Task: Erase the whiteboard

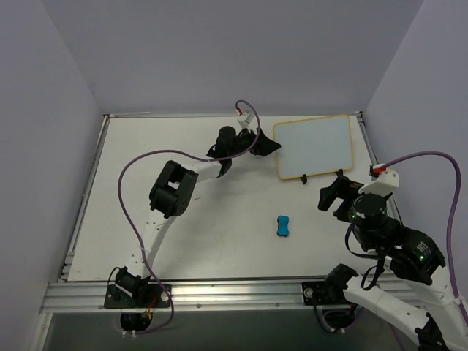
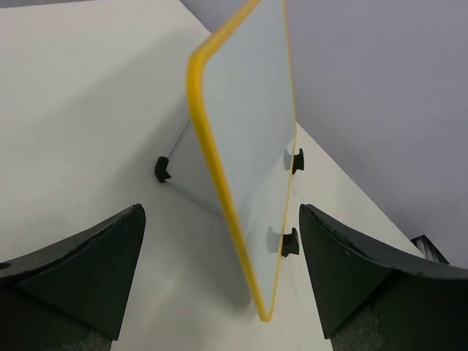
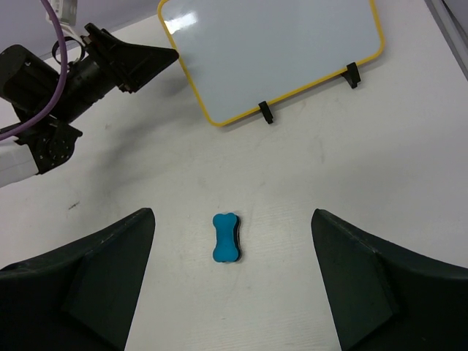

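Blank whiteboard [image 1: 314, 146], far right — both grippers empty.
It leans on black feet [image 3: 265, 112], face clean, so wiping looks done; the left gripper [image 1: 269, 144] reaches far across, jaws wide astride its left edge, untouching — the right gripper [image 1: 333, 196] hangs agape near the blue eraser [image 1: 283, 226].

You had the whiteboard [image 1: 314, 146] standing far right on the table [image 1: 212, 241], the eraser [image 1: 283, 226] lying well before it.
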### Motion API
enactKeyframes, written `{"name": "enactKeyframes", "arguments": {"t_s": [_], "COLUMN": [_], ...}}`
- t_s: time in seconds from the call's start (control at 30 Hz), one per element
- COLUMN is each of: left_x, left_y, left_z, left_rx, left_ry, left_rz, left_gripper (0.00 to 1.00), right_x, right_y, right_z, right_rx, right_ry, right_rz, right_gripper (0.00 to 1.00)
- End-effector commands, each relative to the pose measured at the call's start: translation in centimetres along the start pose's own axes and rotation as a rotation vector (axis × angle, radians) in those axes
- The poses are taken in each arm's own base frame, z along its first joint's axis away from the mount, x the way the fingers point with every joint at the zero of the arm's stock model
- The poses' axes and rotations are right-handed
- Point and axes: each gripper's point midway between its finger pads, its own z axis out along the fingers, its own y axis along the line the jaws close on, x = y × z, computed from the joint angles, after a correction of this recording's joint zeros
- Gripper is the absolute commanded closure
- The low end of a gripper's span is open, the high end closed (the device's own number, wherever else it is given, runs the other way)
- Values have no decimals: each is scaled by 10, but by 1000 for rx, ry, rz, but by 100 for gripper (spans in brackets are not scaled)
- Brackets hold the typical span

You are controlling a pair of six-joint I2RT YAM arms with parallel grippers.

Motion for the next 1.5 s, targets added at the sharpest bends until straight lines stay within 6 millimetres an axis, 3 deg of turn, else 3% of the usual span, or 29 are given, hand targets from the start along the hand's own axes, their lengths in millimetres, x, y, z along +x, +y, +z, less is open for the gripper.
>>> {"name": "enactKeyframes", "arguments": {"t_s": [0.0, 0.07, 0.13, 0.2, 0.23, 0.27, 0.33, 0.37, 0.5, 0.53, 0.57, 0.63, 0.67, 0.7, 0.8, 0.83, 0.9, 0.93, 1.0, 1.03, 1.17, 1.33, 1.4, 1.47], "left_x": [-59, -74, -73, -90, -84, -104, -105, -120, -95, -100, -74, -65, -45, -46, -49, -66, -76, -96, -102, -117, -131, -131, -124, -123], "left_y": [-12, -21, -18, -34, -30, -43, -39, -47, -32, -39, -24, -24, -19, -17, -29, -47, -63, -83, -100, -119, -154, -173, -163, -160], "left_z": [-20, -30, -41, -50, -58, -66, -80, -94, -149, -164, -186, -217, -240, -257, -311, -326, -354, -372, -400, -415, -466, -502, -504, -506], "left_rx": [-15, -13, -43, -44, -69, -82, -176, -239, -540, -599, -739, -889, -986, -1073, -1250, -1256, -1304, -1308, -1351, -1340, -1388, -1381, -1389, -1386], "left_ry": [-118, -137, -135, -156, -143, -177, -158, -191, -128, -135, -73, -31, 39, 25, 24, -29, -41, -111, -105, -156, -135, -49, -10, -93], "left_rz": [50, 61, 68, 82, 66, 81, 72, 79, -102, -110, -127, -108, -108, -81, -40, -24, 18, 42, 81, 102, 196, 363, 437, 432], "left_gripper": [6, 6, 6, 6, 6, 6, 6, 6, 6, 6, 6, 6, 6, 6, 6, 6, 6, 6, 6, 6, 6, 6, 6, 6], "right_x": [-3, -4, -5, -4, -3, -3, -2, -6, -23, -27, -33, -43, -46, -53, -57, -57, -56, -55, -53, -52, -51, -47, -43, -37], "right_y": [2, 2, 5, 6, 8, 8, 10, 11, 5, 3, 1, -9, -14, -20, -24, -25, -22, -22, -23, -23, -27, -35, -34, -34], "right_z": [4, 5, 7, 10, 12, 14, 17, 17, 19, 19, 19, 19, 19, 17, 18, 18, 20, 20, 22, 22, 22, 21, 23, 27], "right_rx": [6, 14, 9, 12, 15, 21, 36, 42, 115, 130, 147, 212, 238, 278, 294, 294, 272, 271, 277, 279, 298, 319, 307, 307], "right_ry": [-14, -21, -23, -21, -15, -14, -8, -14, -63, -79, -97, -149, -167, -206, -250, -251, -256, -256, -253, -252, -248, -249, -246, -246], "right_rz": [-26, -26, -28, -31, -36, -42, -57, -56, -83, -83, -87, -112, -116, -111, -110, -132, -140, -147, -156, -162, -174, -189, -190, -196], "right_gripper": [16, 12, 9, 6, 0, 0, 0, 0, 0, 0, 0, 0, 0, 0, 0, 0, 0, 0, 0, 0, 0, 0, 0, 0]}}
